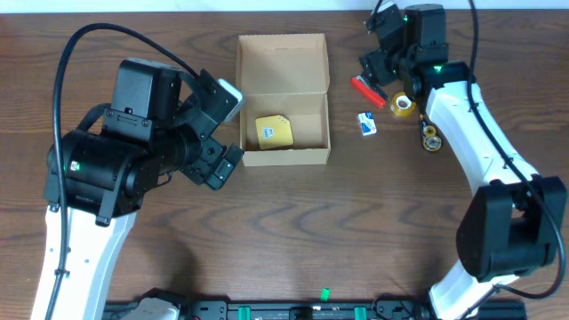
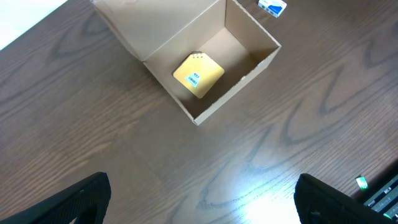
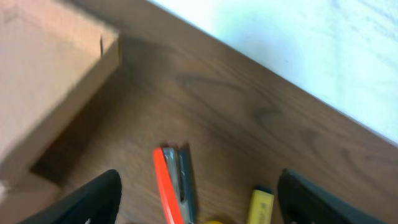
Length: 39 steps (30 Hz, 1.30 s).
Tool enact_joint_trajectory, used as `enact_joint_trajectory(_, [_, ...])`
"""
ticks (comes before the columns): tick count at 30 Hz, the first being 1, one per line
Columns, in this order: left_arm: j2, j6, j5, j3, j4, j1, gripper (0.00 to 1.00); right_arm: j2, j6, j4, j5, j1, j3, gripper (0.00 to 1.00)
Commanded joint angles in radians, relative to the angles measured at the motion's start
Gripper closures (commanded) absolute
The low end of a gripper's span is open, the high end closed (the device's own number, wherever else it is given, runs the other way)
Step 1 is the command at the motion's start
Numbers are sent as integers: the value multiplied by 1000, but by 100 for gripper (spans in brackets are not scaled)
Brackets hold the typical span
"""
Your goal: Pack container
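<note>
Left gripper (image 2: 205, 202) apart; right gripper (image 3: 202, 205) apart near red stapler (image 3: 171, 183); container (image 1: 284, 158) holds 1 yellow pad (image 1: 273, 132).

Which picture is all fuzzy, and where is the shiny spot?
Right wrist view: blurry, so the flat red and grey tool and the plain tan cardboard box have soft edges; the top right is washed-out white. Left wrist view: sharp, with a glare patch on the dark brown wooden table near the bottom. Overhead view: sharp, evenly lit.

Left gripper (image 2: 202, 186) and right gripper (image 3: 200, 186) both hang with jaws spread wide.
</note>
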Motion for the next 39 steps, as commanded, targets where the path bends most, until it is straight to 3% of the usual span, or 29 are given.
enact_joint_trajectory(1, [2, 6, -6, 16, -3, 1, 5, 1, -156, -23, -13, -12, 4, 14])
enact_joint_trajectory(5, [2, 6, -6, 16, -3, 1, 5, 35, -241, -66, -54, -26, 3, 13])
enact_joint_trajectory(21, [2, 6, -6, 16, -3, 1, 5, 248, -244, -21, -149, -45, 3, 3])
enact_joint_trajectory(39, [2, 6, -6, 16, -3, 1, 5, 354, -172, 132, -134, -60, 3, 13])
